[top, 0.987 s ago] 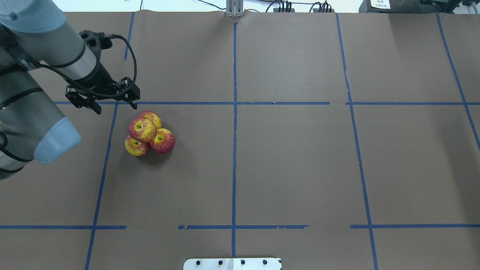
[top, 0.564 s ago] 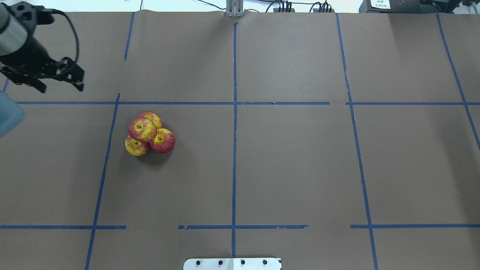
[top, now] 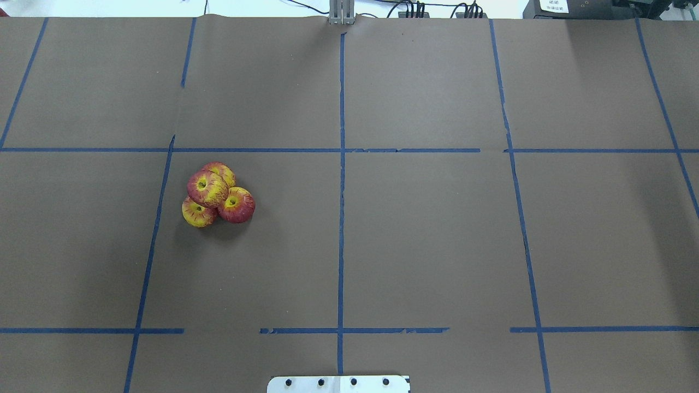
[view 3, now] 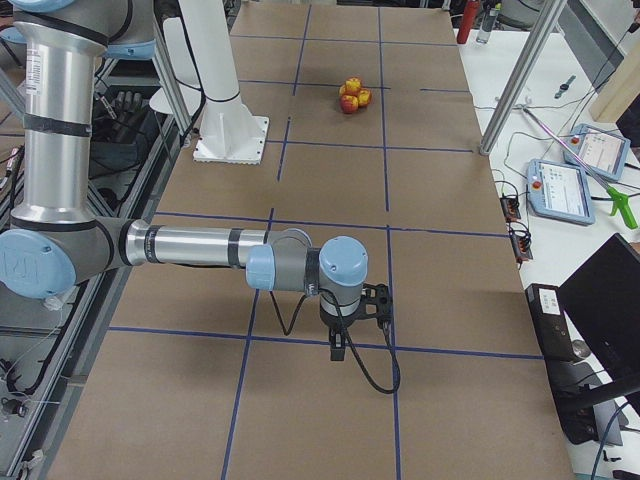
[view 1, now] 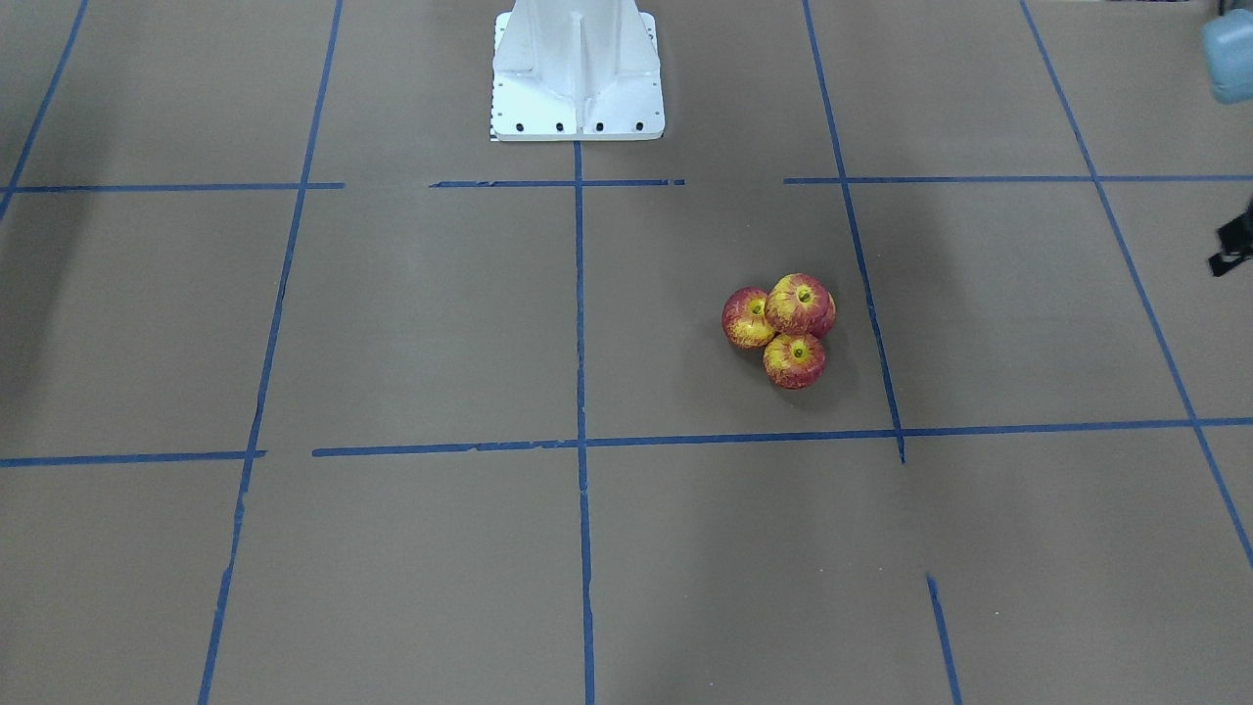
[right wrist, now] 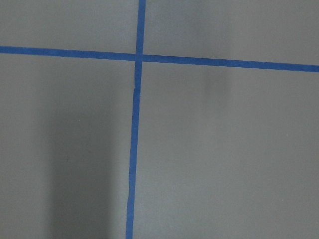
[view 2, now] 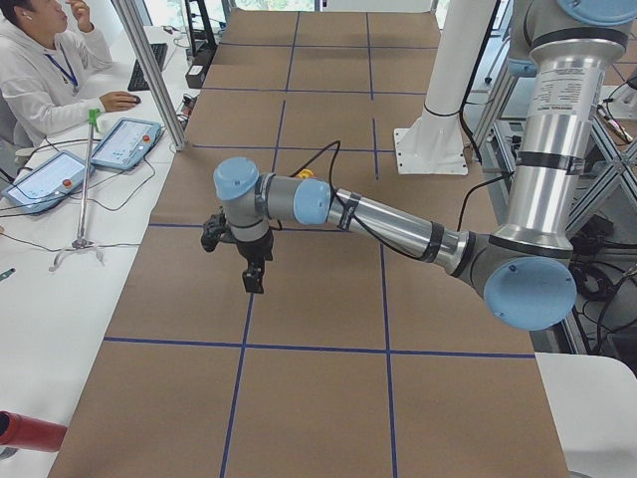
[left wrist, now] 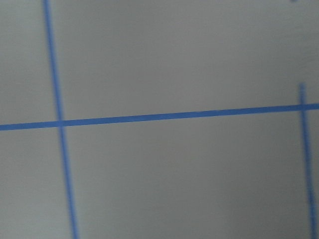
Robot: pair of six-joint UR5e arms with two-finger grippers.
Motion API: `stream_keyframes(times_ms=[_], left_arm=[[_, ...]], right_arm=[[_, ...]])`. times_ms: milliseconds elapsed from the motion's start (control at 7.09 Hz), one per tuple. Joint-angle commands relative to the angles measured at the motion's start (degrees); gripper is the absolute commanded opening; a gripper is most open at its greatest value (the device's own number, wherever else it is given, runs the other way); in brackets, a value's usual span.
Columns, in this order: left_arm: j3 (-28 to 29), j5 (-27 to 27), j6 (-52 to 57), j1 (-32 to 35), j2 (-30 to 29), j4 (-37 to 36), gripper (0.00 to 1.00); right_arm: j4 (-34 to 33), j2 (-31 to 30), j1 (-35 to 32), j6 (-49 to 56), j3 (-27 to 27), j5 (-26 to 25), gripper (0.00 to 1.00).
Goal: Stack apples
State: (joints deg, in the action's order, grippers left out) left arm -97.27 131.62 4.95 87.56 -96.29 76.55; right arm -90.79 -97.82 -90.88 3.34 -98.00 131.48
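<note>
Claws first: left claw (view 2: 253, 283) hangs over bare desk (view 2: 318, 299), centre-left in the left side view. Right claw (view 3: 338, 350) hangs low centre in the right one. Released or clenched? Can't tell for either. Apples (top: 215, 194) sit left of centre overhead, one perched on three. Stack looks finished, so the best move is to keep clear, no nudges. White label (top: 553, 5), upper right, is unreadable.
</note>
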Motion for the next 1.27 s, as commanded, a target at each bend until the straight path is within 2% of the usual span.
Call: stream_keyframes(times_ms=[0,423,705,1128], left_arm=[[6.40,-0.14,13.58,7.88,2.84,-0.26,1.00],[5.61,0.21,11.49,7.80,3.74,0.09,1.00],[2.80,0.30,7.03,7.71,4.97,0.35,1.00],[2.53,0.39,7.36,7.45,5.58,2.02,1.00]], right_arm=[[0.00,0.00,0.00,0.00,0.00,0.00,1.00],[0.00,0.00,0.00,0.00,0.00,0.00,1.00],[0.00,0.00,0.00,0.00,0.00,0.00,1.00],[0.00,0.00,0.00,0.00,0.00,0.00,1.00]])
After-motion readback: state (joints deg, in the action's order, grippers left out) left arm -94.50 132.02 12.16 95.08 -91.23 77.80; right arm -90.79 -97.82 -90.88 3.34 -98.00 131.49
